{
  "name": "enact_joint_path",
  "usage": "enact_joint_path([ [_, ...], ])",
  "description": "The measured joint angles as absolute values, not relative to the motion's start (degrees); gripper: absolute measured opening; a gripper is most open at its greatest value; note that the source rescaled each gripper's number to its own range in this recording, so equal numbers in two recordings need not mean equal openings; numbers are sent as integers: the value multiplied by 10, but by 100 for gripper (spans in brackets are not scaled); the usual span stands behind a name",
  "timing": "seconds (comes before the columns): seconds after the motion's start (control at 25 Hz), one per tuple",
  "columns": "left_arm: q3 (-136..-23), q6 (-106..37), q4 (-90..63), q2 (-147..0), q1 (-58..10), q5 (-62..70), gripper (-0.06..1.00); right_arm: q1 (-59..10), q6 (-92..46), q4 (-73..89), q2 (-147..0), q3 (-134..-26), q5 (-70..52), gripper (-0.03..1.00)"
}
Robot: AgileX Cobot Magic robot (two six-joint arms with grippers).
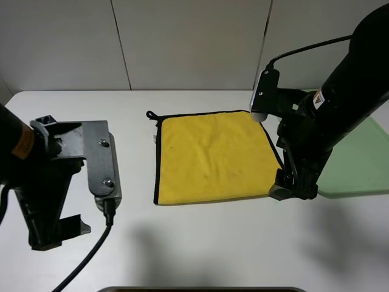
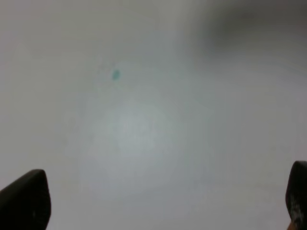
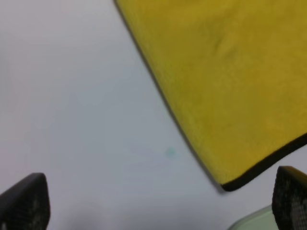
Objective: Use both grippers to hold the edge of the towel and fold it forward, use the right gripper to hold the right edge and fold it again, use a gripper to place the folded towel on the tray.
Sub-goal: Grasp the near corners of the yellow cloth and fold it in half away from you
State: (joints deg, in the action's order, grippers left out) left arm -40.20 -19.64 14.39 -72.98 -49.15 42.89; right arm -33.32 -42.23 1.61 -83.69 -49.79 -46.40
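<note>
So, nothing looks folded yet. The towel (image 1: 213, 158) lies flat and square in the middle of the overhead frame on the white counter (image 1: 200, 249), with its little black loop (image 1: 151, 114) at the upper-left corner. What the next move hangs on is the towel's bottom edge (image 1: 213, 199), which runs left to right across the frame, and where each hand sits relative to it. The right hand (image 1: 292, 190) is the nearer one by a lot. It's raised above the counter just beside the lower-right corner of the towel, fingers spread wide with nothing between them. In its wrist view the black-trimmed corner falls inside the gap between the fingertips, closer to one of them, so I'd say it only needs a small nudge to line up on the edge. The left hand (image 1: 61, 236) is off at the lower left of the frame, well apart from the towel, also spread open and empty. Its own camera shows only bare counter, no yellow at all. My read is that the towel lies to the right of that hand, so it has to travel right toward the lower-left corner before both can pinch the same edge. The tray (image 1: 355, 173) sits at the right side of the frame, partly hidden behind the right arm, near the towel's right side.
</note>
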Motion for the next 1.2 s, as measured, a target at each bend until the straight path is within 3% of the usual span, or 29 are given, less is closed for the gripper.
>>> enact_joint_path([
  [0.36,-403,-199,144,-820,-491,380,98,-333,-486,-56,-873,-498,-449,100],
  [1.2,-403,-199,140,-822,-491,375,98,-333,-647,-65,-982,-481,-345,100],
])
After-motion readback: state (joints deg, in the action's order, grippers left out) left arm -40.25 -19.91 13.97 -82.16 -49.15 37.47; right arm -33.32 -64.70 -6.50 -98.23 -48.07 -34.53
